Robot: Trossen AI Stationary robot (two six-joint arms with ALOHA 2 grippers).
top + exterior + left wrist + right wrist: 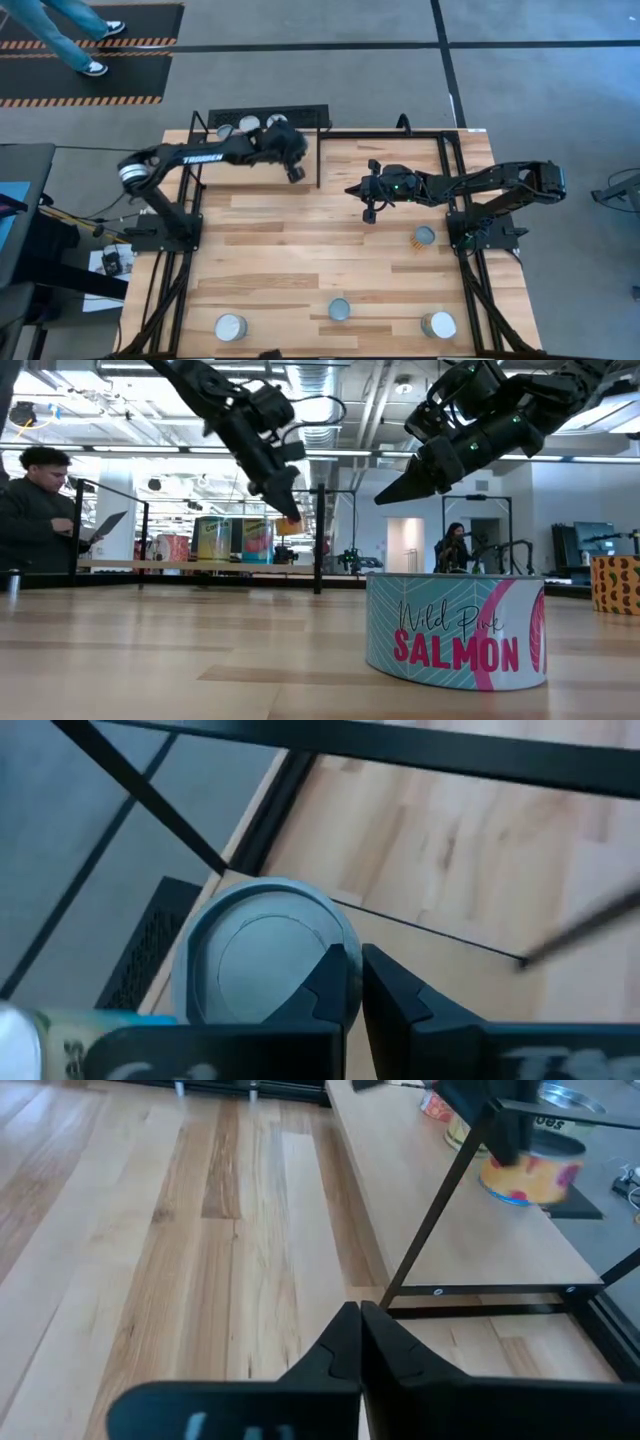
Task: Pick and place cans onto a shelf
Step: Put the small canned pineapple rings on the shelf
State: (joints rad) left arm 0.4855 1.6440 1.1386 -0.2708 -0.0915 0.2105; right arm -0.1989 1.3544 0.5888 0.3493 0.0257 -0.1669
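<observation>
My left gripper (295, 173) is shut over the right end of the pale shelf (430, 1200), right at a can with a silver top (260, 955) and an orange label (530, 1172). Three more cans (248, 124) stand along the shelf's far edge. My right gripper (368, 208) is shut and empty in the air over the table's middle, right of the shelf. Several cans stand on the table: one (424, 237) near the right arm's base and three (340, 308) along the near edge. My left gripper has its shut fingers slanting down at the rim of the can's top (325, 955), with one fingertip (335, 985) in front of the can's edge. The can is not between the fingers. I cannot tell whether the finger touches it.
Thin black rods (440, 1190) edge the shelf and a black post (318, 165) stands at its right end. A salmon can (455, 630) fills the low view's foreground. A person stands beyond the table's far left (70, 40); another person (35, 510) sits in the room behind.
</observation>
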